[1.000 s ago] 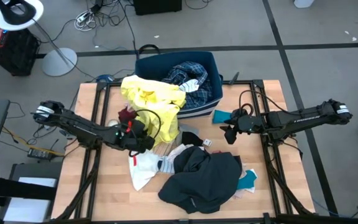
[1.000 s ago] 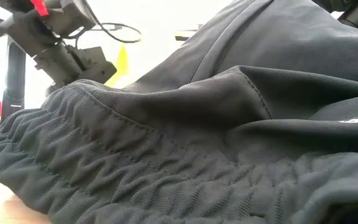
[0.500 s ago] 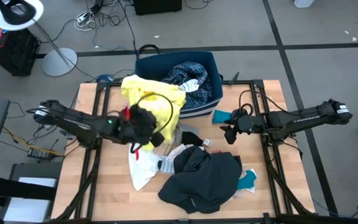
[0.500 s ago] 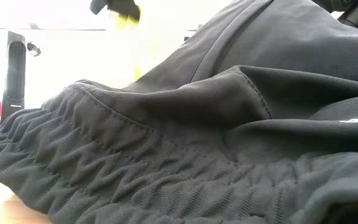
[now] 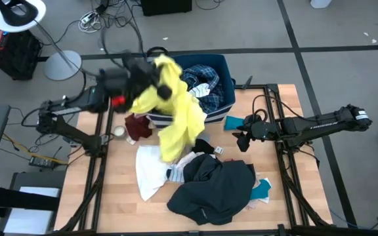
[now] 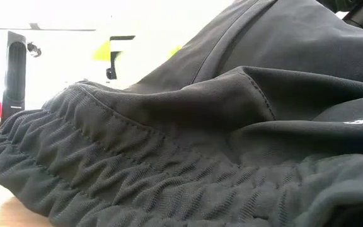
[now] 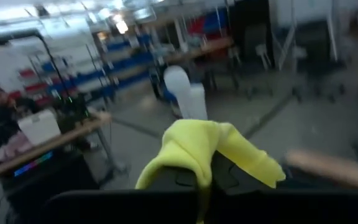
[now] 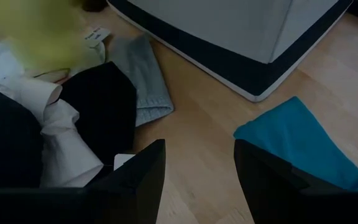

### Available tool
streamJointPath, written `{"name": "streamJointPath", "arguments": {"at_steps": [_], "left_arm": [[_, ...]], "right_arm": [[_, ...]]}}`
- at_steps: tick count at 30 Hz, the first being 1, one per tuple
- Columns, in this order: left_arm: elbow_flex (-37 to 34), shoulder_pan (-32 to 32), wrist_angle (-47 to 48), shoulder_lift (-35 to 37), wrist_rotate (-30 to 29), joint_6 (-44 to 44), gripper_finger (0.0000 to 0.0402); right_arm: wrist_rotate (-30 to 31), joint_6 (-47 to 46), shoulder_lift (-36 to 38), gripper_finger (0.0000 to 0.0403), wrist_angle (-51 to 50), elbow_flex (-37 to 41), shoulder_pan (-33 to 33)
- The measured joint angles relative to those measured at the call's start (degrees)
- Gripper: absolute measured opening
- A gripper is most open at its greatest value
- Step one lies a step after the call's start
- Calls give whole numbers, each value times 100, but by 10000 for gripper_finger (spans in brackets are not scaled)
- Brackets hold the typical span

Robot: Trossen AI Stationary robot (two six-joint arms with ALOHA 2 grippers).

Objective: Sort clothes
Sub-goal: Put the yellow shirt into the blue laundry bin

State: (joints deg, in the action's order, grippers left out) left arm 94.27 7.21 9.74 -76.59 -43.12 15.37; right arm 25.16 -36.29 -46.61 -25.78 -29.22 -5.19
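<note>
Dark grey fleece, thick and slumped, is filling the low view and lying at the lower middle of the high view: the dark grey garment (image 5: 212, 187), the bulkiest of the clothes on the bench (image 5: 110, 210). It is looking heavy for cloth and limp, so I would judge a pinch on its ribbed hem would lift it best, with the rest trailing after.

Beside it, toward the lower left, a white garment (image 5: 151, 174) is spreading flat, thin and light; a raised fold would be the place to take it. A teal piece (image 5: 261, 190) is peeking from under the grey at the lower right, and another teal piece (image 8: 303, 143) is lying just beside the bin's corner.

At centre right, the right claw (image 5: 243, 139) is hovering over bare wood with its fingers spread, holding nothing.

Further up, the yellow garment (image 5: 176, 108) is hanging in a long drape from the left claw (image 5: 157, 71), which is pressed together on its top edge at the upper middle of the frame, near the rim of the navy bin (image 5: 223, 65). It is swinging loosely, soft and light, and its tail is reaching down to the pile. A maroon piece (image 5: 136, 126) is lying left of the drape.

Inside the bin, blue plaid cloth (image 5: 202, 82) is bunching up.
</note>
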Motion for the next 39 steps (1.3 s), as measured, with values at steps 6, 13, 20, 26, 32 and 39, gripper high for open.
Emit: {"name": "streamJointPath", "arguments": {"at_steps": [6, 13, 20, 26, 32, 39], "left_arm": [[561, 890, -727, -465, 1023, 54, 0], [1015, 1385, -942, -1242, 2078, 49, 0], [1098, 1671, 1652, -1585, 2081, -338, 0], [1100, 1867, 3572, -1953, 2469, -1247, 0], [1098, 1903, 3806, -2700, 2889, -1572, 9], [1098, 1935, 3818, -3710, 3389, -2094, 56]], "right_arm": [[70, 53, -14, 192, -3, -2, 4], [99, 55, -26, 192, -13, -3, 48], [93, 52, -26, 192, -90, -4, 48], [127, 52, -26, 192, -91, -3, 48], [165, 48, -26, 192, -90, -4, 48], [166, 28, -26, 192, -90, -2, 48]]}}
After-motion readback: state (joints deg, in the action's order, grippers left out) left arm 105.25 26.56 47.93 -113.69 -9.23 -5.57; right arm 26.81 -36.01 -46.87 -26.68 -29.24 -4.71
